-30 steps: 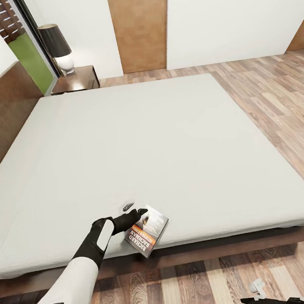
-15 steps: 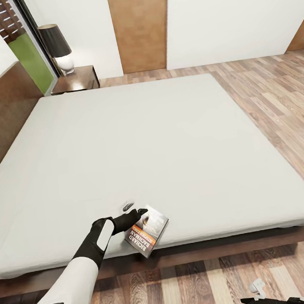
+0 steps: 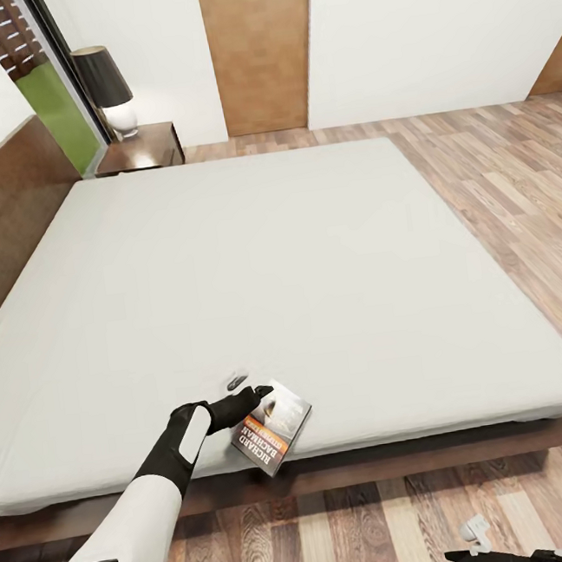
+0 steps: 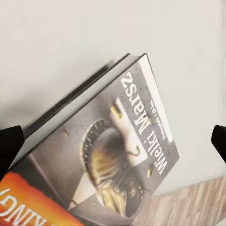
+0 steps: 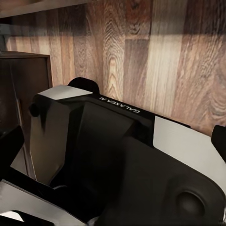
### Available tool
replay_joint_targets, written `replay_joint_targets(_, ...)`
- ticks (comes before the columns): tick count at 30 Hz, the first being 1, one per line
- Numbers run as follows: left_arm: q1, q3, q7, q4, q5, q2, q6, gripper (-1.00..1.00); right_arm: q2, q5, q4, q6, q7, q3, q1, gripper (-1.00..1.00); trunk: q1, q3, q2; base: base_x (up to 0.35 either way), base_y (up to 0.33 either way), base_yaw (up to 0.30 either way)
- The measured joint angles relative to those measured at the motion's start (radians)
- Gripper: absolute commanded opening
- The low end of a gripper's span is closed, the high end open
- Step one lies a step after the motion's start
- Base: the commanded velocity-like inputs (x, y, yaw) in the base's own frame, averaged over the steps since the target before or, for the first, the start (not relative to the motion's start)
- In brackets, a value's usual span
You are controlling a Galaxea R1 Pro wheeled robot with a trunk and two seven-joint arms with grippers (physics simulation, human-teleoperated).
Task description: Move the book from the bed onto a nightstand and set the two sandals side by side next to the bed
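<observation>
A: Book [image 3: 272,428] status?
B: Thin paperback, dark cover, orange band, white "RICHARD BACHMAN". Tilted, at near edge of bed [image 3: 313,251], one corner past mattress edge.
A: Bed? Nightstand?
B: Pale-grey mattress, dark-brown frame. Nightstand [image 3: 139,149] at far corner, beside headboard, glossy top.

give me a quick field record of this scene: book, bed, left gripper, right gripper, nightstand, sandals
book: paperback, lying near the front edge of the mattress, one corner past the edge
bed: pale-grey mattress on a dark wood frame
left gripper: at the book's left edge; in the left wrist view its fingertips sit wide apart on either side of the book, not closed on it
right gripper: low beside the robot's body; jaws too little in view to judge
nightstand: beyond the bed's far left corner, with a lamp on it
sandals: none to report
</observation>
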Motion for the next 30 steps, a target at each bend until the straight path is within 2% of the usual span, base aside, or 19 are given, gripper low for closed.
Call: replay_joint_targets(30, 0.000, 0.000, 0.000, 0.000, 0.000, 0.000, 0.000, 1.00, -0.003, -0.002, 0.000, 0.000, 0.000, -0.002, 0.000, 1.00, -0.115, 0.094, 0.210, 0.000, 0.000, 0.000)
